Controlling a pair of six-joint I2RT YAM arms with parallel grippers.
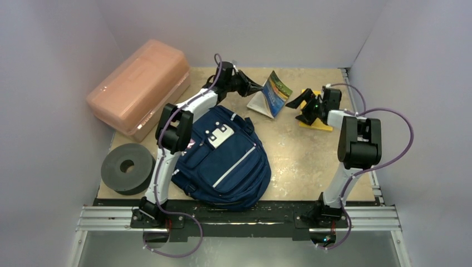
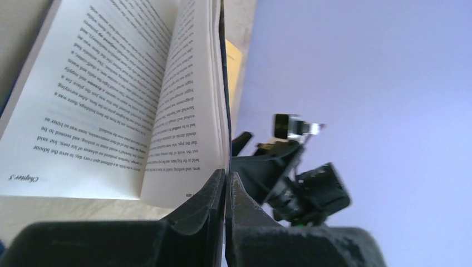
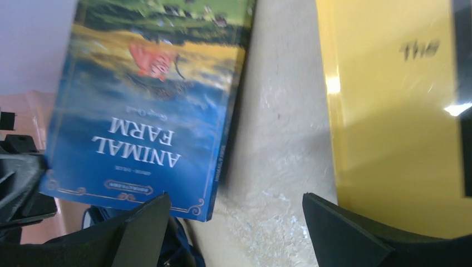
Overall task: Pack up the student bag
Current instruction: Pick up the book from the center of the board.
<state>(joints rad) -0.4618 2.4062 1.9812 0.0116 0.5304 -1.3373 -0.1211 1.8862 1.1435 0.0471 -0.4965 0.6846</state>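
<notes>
left pincer (image 2: pixel 225 178) clamped on glossy paperback (image 2: pixel 111 83) cover | right pincer (image 3: pixel 234 200) spread wide

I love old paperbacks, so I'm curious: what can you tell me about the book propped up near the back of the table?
The book is a paperback of Animal Farm. Its glossy cover is blue, with a gold and green landscape and an orange-red figure. It is open like a tent and seems to rest on the table, with its white printed pages fanned out, one headed Chapter 5. The left tool is shut on its edge. The right tool is open beside it and does not touch it.
</notes>
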